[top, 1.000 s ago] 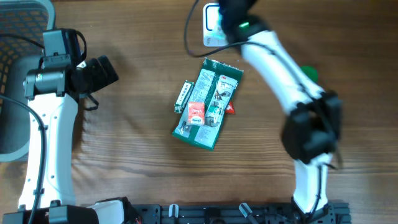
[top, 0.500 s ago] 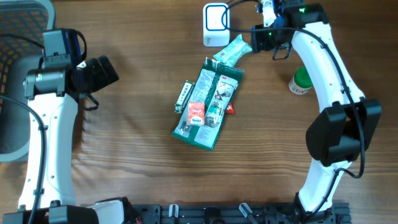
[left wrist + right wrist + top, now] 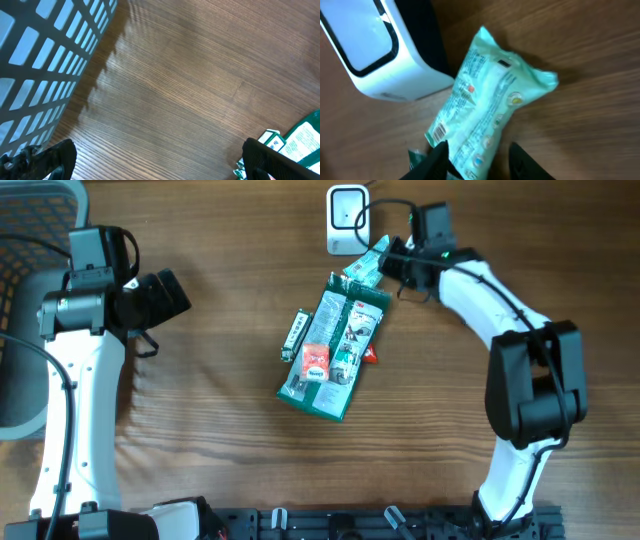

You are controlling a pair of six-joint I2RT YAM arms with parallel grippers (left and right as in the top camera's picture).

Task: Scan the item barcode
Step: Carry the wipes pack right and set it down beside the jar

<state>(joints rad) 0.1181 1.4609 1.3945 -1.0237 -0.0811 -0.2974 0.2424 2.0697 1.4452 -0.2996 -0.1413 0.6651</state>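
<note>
A mint-green packet [image 3: 368, 264] lies tilted on the wood just right of the white scanner [image 3: 345, 220]. In the right wrist view the packet [image 3: 485, 100] shows its barcode [image 3: 438, 132] at the lower left end, beside the scanner [image 3: 375, 55]. My right gripper [image 3: 392, 262] reaches the packet from the right. Its jaws [image 3: 480, 162] straddle the packet's near end: the left finger touches it and bare wood shows before the right finger. My left gripper [image 3: 165, 295] hangs wide open at the far left, over bare wood [image 3: 160, 159].
A large green package [image 3: 335, 345] with a red-labelled item [image 3: 314, 362] on it and a small box [image 3: 296, 332] beside it lies mid-table, its corner [image 3: 300, 140] showing in the left wrist view. A mesh basket [image 3: 30, 220] stands at the left edge.
My right arm has swung off the scanner down to its near right corner. The mint packet has come into view beside the scanner, and the jaws have parted. The left arm has stayed still.
</note>
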